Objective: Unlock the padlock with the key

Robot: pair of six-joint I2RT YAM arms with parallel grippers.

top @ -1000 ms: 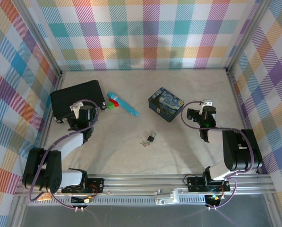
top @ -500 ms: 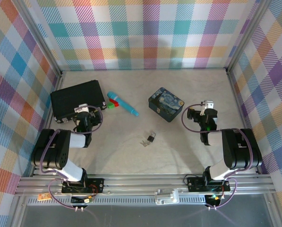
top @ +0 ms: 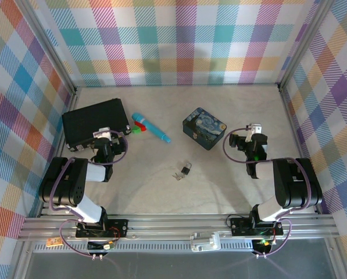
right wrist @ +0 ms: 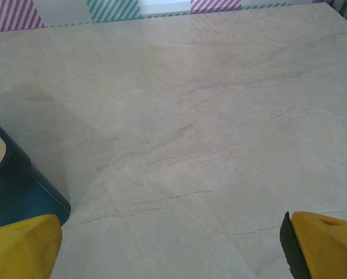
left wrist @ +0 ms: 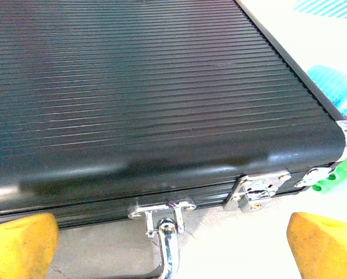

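Observation:
The padlock (top: 186, 169), tiny and dark with a thin silver shackle, lies on the table near the middle. The small silver key (top: 177, 174) lies just to its lower left, touching or nearly touching it. My left gripper (top: 108, 140) sits far to the left, open, at the front edge of a black case. In the left wrist view its yellow fingertips (left wrist: 19, 244) stand wide apart with nothing between them. My right gripper (top: 252, 138) is off to the right, open over bare table, its yellow fingertips (right wrist: 327, 244) far apart and empty.
A black ribbed case (left wrist: 150, 93) with a chrome handle (left wrist: 167, 244) and latch (left wrist: 256, 190) lies at the left. A cyan stick (top: 153, 128) and small red and green blocks (top: 137, 129) lie beside it. The blue painted tin (top: 204, 128) stands behind the padlock; its corner (right wrist: 10, 192) is near my right gripper.
The left arm's elbow has moved forward and its gripper has lowered a little, staying by the black case's front edge. The right arm has barely shifted. Padlock and key have not moved.

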